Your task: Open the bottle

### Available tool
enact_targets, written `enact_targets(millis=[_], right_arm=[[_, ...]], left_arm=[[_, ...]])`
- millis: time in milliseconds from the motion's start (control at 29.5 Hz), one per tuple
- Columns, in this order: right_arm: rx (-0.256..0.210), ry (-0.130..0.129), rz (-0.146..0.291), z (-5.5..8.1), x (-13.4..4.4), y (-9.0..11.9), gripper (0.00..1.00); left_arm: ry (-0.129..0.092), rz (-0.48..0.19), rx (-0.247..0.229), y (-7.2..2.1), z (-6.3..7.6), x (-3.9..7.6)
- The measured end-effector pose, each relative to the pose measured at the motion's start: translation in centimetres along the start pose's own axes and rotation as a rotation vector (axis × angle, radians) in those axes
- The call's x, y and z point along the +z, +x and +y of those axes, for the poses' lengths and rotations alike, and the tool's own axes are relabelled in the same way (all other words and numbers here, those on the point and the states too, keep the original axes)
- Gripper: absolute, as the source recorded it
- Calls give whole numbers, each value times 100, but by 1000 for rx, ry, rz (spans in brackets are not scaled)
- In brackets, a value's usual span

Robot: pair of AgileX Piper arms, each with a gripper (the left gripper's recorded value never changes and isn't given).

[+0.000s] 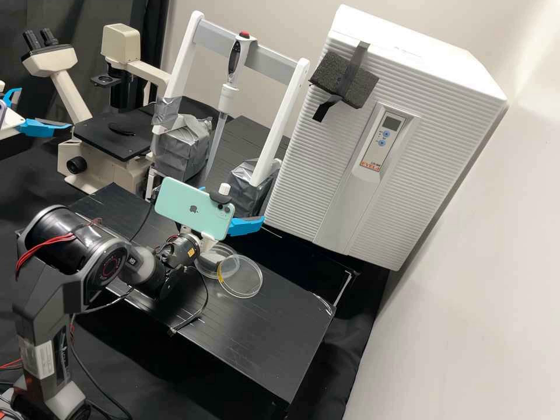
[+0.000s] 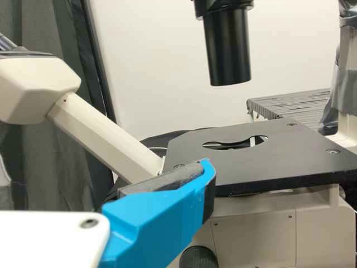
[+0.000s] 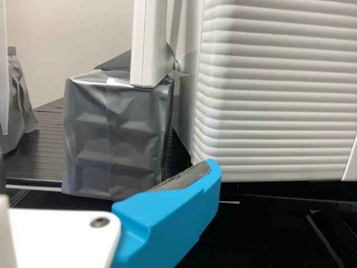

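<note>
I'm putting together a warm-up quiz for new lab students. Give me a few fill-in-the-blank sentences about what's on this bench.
1. A mint-green ___ is mounted on the right arm.
2. The left tool is beside the black stage of the ___.
3. The pipette hangs from the white frame, whose feet are wrapped in grey ___.

Missing words: phone; microscope; tape.
</note>
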Motion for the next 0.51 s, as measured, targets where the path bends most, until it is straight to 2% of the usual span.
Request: enact_targets(millis=[339, 441, 508], right_arm=[[0, 0, 0, 0, 0, 0, 100], [0, 0, 0, 0, 0, 0, 100], [0, 0, 0, 0, 0, 0, 100]], left_arm=[[4, -6, 1, 0, 1, 5], [-31, -49, 33, -12, -11, 40], [-40, -93, 53, -33, -33, 75]])
